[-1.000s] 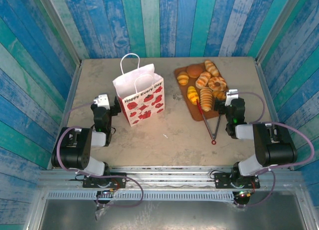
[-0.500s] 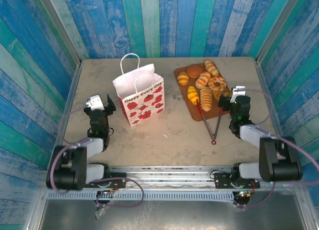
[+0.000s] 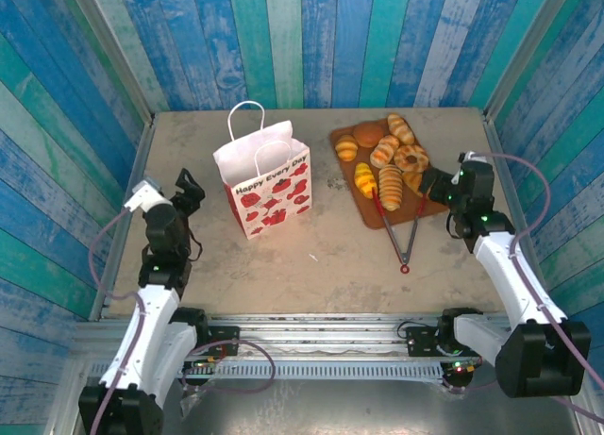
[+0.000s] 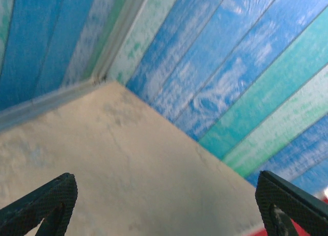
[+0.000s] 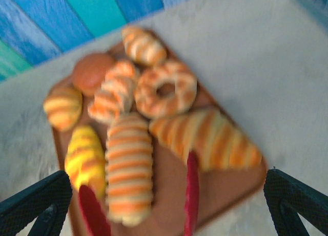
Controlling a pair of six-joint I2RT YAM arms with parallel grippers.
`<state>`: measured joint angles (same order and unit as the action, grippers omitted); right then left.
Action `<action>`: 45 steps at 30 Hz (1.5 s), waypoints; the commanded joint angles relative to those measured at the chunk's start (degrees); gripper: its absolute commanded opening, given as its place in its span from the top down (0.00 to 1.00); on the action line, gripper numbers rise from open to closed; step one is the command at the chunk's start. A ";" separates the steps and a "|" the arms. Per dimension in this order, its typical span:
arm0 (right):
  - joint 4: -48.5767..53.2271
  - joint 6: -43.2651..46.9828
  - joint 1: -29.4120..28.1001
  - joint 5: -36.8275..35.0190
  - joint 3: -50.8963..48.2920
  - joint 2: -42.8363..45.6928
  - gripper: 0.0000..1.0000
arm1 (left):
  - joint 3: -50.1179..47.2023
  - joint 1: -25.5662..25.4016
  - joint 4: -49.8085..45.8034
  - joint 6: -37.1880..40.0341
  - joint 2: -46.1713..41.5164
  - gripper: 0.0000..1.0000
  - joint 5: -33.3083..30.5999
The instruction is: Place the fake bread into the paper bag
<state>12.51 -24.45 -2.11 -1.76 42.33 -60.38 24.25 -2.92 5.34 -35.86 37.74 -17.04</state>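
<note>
Right hand (image 5: 165, 202), wide open and empty, hovers just beside the fake bread (image 5: 128, 169).

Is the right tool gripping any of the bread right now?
No, the right tool hangs open near the fake bread, its fingers spread wide and holding nothing.

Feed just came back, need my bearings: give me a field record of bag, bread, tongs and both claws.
bag: upright, left of board, handles up
bread: eight pieces, all on board
tongs: tips on board, hinge on table
left claw: open, empty, left of bag
right claw: open, empty, right of board
</note>
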 commanded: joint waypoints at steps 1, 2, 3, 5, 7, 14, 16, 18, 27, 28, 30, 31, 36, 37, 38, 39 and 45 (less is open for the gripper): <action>14.04 -2.63 0.16 6.57 0.28 0.11 0.00 | 0.18 0.29 -14.66 -5.64 -2.40 0.06 7.98; 15.19 -2.54 0.13 7.92 0.16 -0.19 0.00 | 0.61 0.28 -17.71 -6.22 -2.82 0.06 8.40; 16.03 -2.50 0.15 8.92 0.12 -0.71 0.00 | 1.07 0.28 -20.39 -6.72 -3.09 0.06 8.83; 16.32 -2.83 0.17 10.12 -0.63 -2.26 0.02 | 1.96 0.35 -23.36 -6.88 -3.29 0.06 10.36; 16.22 -3.56 0.03 11.50 -1.23 -4.62 0.07 | 2.62 0.28 -24.77 -7.11 -3.37 0.06 12.09; 14.22 -6.63 -2.28 9.77 -2.30 -14.31 0.35 | 1.00 0.28 -24.01 -8.65 -4.11 0.06 16.38; 12.72 -8.09 -3.10 8.49 -3.19 -15.39 0.40 | 0.27 0.24 -23.71 -8.67 -4.33 0.06 16.68; 11.66 -9.26 -4.07 7.11 -3.80 -16.18 0.44 | -0.09 0.28 -23.80 -8.75 -4.51 0.06 16.68; 10.70 -11.49 -6.10 2.20 -4.49 -19.97 0.63 | 0.78 0.28 -24.18 -7.79 -4.07 0.06 16.67; 10.53 -11.75 -6.23 1.79 -4.70 -19.93 0.64 | 1.05 0.28 -24.53 -7.67 -4.12 0.06 16.50; 10.17 -11.88 -6.33 1.75 -5.14 -20.12 0.67 | 1.49 0.28 -25.09 -7.68 -4.32 0.06 16.30; 10.10 -12.01 -6.33 1.67 -5.15 -20.44 0.69 | 1.50 0.28 -25.27 -7.67 -4.49 0.06 16.21; 9.92 -12.23 -6.42 1.51 -5.28 -20.72 0.78 | 1.45 0.26 -25.30 -8.02 -5.12 0.06 15.84; 9.97 -12.27 -6.39 1.29 -5.26 -20.50 0.81 | 1.51 0.28 -25.30 -8.00 -5.13 0.06 15.89; 9.99 -12.27 -6.42 1.17 -5.33 -20.35 0.83 | 1.67 0.28 -25.38 -8.09 -5.13 0.06 15.98; 10.11 -12.12 -6.42 1.07 -5.40 -20.26 0.85 | 1.83 0.28 -25.55 -8.12 -5.13 0.06 15.97; 12.27 -12.27 -6.42 -0.58 -5.70 -16.89 0.98 | 3.38 0.25 -26.42 -6.42 -6.48 0.06 15.71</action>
<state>21.71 -35.11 -8.93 1.39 37.58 -79.92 25.08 -2.92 -20.03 -43.64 32.53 -1.19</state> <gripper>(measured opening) 0.127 0.937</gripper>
